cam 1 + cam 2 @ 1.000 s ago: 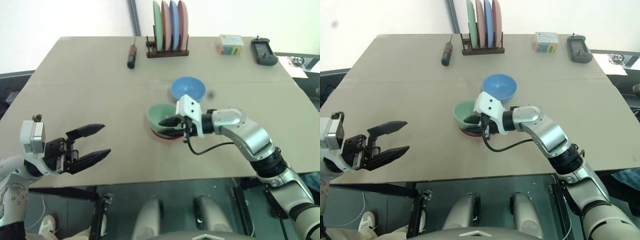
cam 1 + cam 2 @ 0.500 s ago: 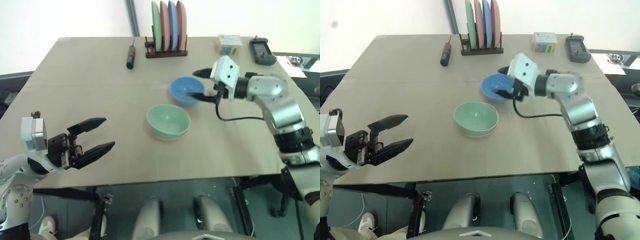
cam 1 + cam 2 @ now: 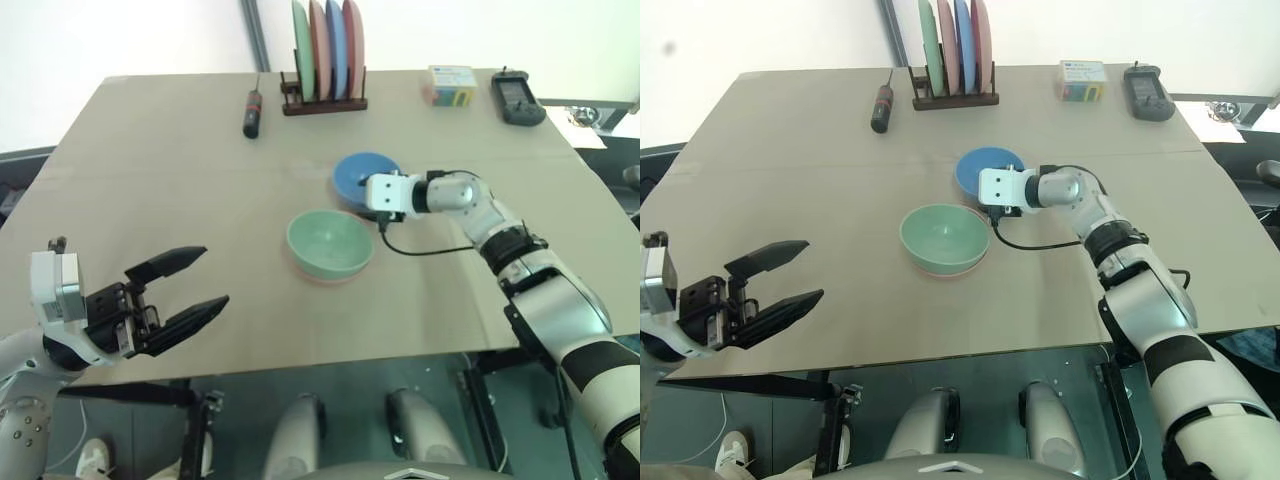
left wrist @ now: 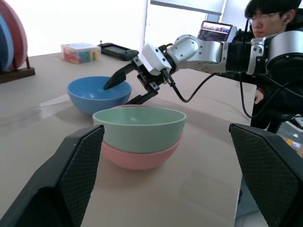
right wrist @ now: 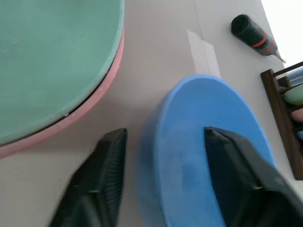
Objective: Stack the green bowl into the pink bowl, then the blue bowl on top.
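The green bowl (image 3: 330, 243) sits nested in the pink bowl (image 4: 142, 158) at the table's middle, upright; only the pink rim shows beneath it. Just behind and to the right stands the blue bowl (image 3: 355, 175) on the table. My right gripper (image 5: 163, 135) is open and straddles the blue bowl's near rim: one finger reaches inside the bowl, the other lies outside its wall with a sliver of table between. My left gripper (image 3: 215, 277) hangs open and empty at the near left, above the table, pointing toward the bowls.
At the table's far edge stand a wooden rack of coloured plates (image 3: 322, 60), a black screwdriver (image 3: 251, 112), a small coloured box (image 3: 451, 85) and a black device (image 3: 518, 97). A person (image 4: 267, 19) sits beyond the right side of the table.
My right gripper left the green bowl, swung back and right to the blue bowl, and came down over its rim with its fingers half open. The left gripper stayed put.
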Tool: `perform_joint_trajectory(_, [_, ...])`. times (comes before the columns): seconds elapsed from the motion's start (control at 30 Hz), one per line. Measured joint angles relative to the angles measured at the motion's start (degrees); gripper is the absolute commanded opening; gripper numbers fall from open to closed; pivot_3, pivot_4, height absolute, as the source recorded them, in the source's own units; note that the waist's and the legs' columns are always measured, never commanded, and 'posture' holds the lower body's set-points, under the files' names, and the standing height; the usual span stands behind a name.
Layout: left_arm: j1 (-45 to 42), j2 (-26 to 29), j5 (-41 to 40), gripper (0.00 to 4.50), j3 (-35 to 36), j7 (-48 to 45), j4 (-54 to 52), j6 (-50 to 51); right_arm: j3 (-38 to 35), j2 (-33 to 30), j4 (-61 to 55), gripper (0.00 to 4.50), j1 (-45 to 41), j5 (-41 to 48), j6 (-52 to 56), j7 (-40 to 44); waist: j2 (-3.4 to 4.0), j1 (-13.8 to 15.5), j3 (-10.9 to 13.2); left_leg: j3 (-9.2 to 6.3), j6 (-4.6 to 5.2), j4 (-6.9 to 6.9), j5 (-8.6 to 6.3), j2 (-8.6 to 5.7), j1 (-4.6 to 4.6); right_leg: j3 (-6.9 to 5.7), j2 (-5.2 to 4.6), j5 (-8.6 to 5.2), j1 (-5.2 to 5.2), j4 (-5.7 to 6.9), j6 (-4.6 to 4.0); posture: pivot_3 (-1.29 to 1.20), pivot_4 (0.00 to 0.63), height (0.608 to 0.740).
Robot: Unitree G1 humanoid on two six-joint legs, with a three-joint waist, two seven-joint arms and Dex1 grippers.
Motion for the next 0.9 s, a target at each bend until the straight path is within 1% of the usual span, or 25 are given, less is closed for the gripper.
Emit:
perform_joint_trajectory(0.07, [0.68,-0.09,-0.39,4.5,0.19,0.51,-0.8,0.0,0.0,0.23,2.07,0.5,-0.18,-0.71,-0.65,0.01,0.01,-0.07,0.0,0.0,0.0,0.0,0.0,0.0,0.0,0.0,0.01,0.0,0.0,0.01,0.0,0.0,0.15,0.74])
perform_joint_trajectory(0.1, [0.85,-0.12,-0.47,4.5,0.2,0.74,-1.23,0.0,-0.01,0.26,2.74,0.21,-0.19,-0.89,-0.76,0.02,0.01,-0.1,0.01,0.0,0.0,-0.01,0.0,0.0,0.01,0.0,0.01,0.0,-0.01,0.01,0.0,0.0,0.15,0.74])
perform_joint_trajectory(0.13, [0.97,-0.16,-0.7,4.5,0.2,0.99,-1.59,0.0,-0.03,0.21,3.41,0.1,-0.19,-1.4,-1.09,0.04,0.03,-0.16,0.02,0.0,0.0,-0.01,0.0,0.0,0.01,0.0,0.02,0.0,-0.02,0.02,0.0,0.0,0.15,0.74])
perform_joint_trajectory(0.3, [0.74,-0.35,-0.94,4.5,0.14,1.55,-1.74,-0.22,-0.9,-0.15,4.35,0.1,-0.25,-1.67,-1.86,0.88,0.06,-0.28,0.04,0.0,0.0,-0.01,0.0,0.01,0.03,0.0,0.04,0.0,-0.02,0.04,0.0,0.0,0.15,0.74])
perform_joint_trajectory(0.4, [-0.07,-0.52,-0.83,4.5,-0.41,1.8,-1.63,-0.51,-5.84,-1.01,0.81,0.1,-0.24,4.76,2.16,9.58,0.09,-0.17,0.08,-0.01,0.0,-0.01,0.0,0.01,0.02,0.0,0.04,0.03,0.0,0.04,0.06,0.0,0.15,0.74])
perform_joint_trajectory(0.47, [-0.6,-0.56,-0.72,4.5,-0.62,1.85,-1.45,-0.85,-8.94,-1.84,-7.18,0.1,0.67,11.36,8.73,16.74,0.12,-0.13,0.11,-0.03,0.0,-0.01,0.0,0.02,0.0,-0.01,0.05,0.07,0.0,0.05,0.13,0.0,0.15,0.74])
perform_joint_trajectory(0.5, [-0.99,-0.55,-0.49,4.5,-0.87,1.78,-1.24,-1.06,-11.04,-2.89,-16.48,0.1,2.45,16.78,15.44,21.43,0.14,-0.07,0.11,-0.05,0.0,-0.02,0.0,0.03,0.01,-0.02,0.04,0.12,0.0,0.06,0.22,0.0,0.15,0.74])
perform_joint_trajectory(0.53, [-1.26,-0.55,-0.19,4.5,-1.06,1.63,-0.94,-1.23,-12.36,-3.9,-24.63,0.1,4.03,21.22,21.61,24.44,0.16,0.09,0.13,-0.1,0.0,-0.04,0.0,0.03,0.0,-0.06,0.04,0.12,0.0,0.06,0.22,0.0,0.15,0.74])
perform_joint_trajectory(0.57, [-1.37,-0.57,0.08,4.5,-1.2,1.44,-0.58,-1.36,-13.18,-4.79,-31.64,0.1,5.23,24.89,27.08,26.55,0.16,0.23,0.13,-0.13,0.01,-0.06,0.0,0.03,0.0,-0.1,0.04,0.12,0.0,0.06,0.22,0.0,0.15,0.74])
perform_joint_trajectory(0.6, [-1.78,-0.57,0.31,4.5,-1.84,1.33,-0.04,-1.44,-13.85,-6.44,-41.71,0.1,7.28,29.34,34.97,28.06,0.16,0.43,0.12,-0.16,0.01,-0.1,0.0,0.03,0.0,-0.13,0.04,0.12,-0.01,0.06,0.21,0.0,0.15,0.74])
perform_joint_trajectory(0.63, [-1.8,-0.64,0.37,4.5,-2.1,1.23,0.45,-1.54,-14.31,-7.07,-47.43,0.1,8.53,32.36,39.92,28.56,0.15,0.57,0.11,-0.18,0.0,-0.13,0.0,0.03,0.02,-0.15,0.04,0.09,0.0,0.05,0.17,0.0,0.15,0.74])
perform_joint_trajectory(0.67, [-2.18,-0.69,1.06,4.5,-2.74,1.34,1.01,-1.73,-14.82,-7.74,-55.55,0.1,10.66,36.23,47.18,27.73,0.15,0.69,0.11,-0.21,0.01,-0.15,0.0,0.03,0.03,-0.19,0.04,0.04,0.0,0.06,0.09,0.0,0.15,0.74])
perform_joint_trajectory(0.73, [-2.72,-0.79,2.21,4.5,-3.46,1.87,1.81,-1.91,-14.67,-7.59,-64.98,0.1,13.24,41.37,56.24,26.12,0.15,0.75,0.11,-0.21,0.01,-0.13,0.0,0.04,0.04,-0.19,0.06,-0.05,-0.01,0.07,-0.06,0.0,0.15,0.74])
perform_joint_trajectory(0.8, [-3.96,-0.74,2.47,4.5,-5.11,3.27,1.85,-0.9,-13.8,-7.21,-71.58,0.1,16.31,43.76,62.52,23.3,0.1,0.82,0.07,-0.19,0.01,-0.03,0.0,0.04,0.08,-0.19,0.06,-0.06,0.03,0.11,-0.05,0.0,0.15,0.74])
perform_joint_trajectory(0.83, [-4.2,-0.74,2.47,4.5,-5.25,3.6,1.86,-0.63,-13.06,-7.04,-72.21,0.1,16.98,43.83,63.3,22.84,0.1,0.82,0.07,-0.19,0.01,0.02,0.0,0.06,0.07,-0.18,0.08,-0.06,0.02,0.13,-0.05,0.0,0.15,0.74])
perform_joint_trajectory(0.9, [-5.09,-0.24,2.45,4.5,-5.89,4.73,1.89,0.77,-11.18,-5.83,-72.53,0.77,19.3,43.4,65.24,20.47,0.09,0.76,0.06,-0.13,0.0,0.1,0.0,0.07,0.06,-0.15,0.08,-0.06,0.02,0.16,-0.05,0.0,0.15,0.74])
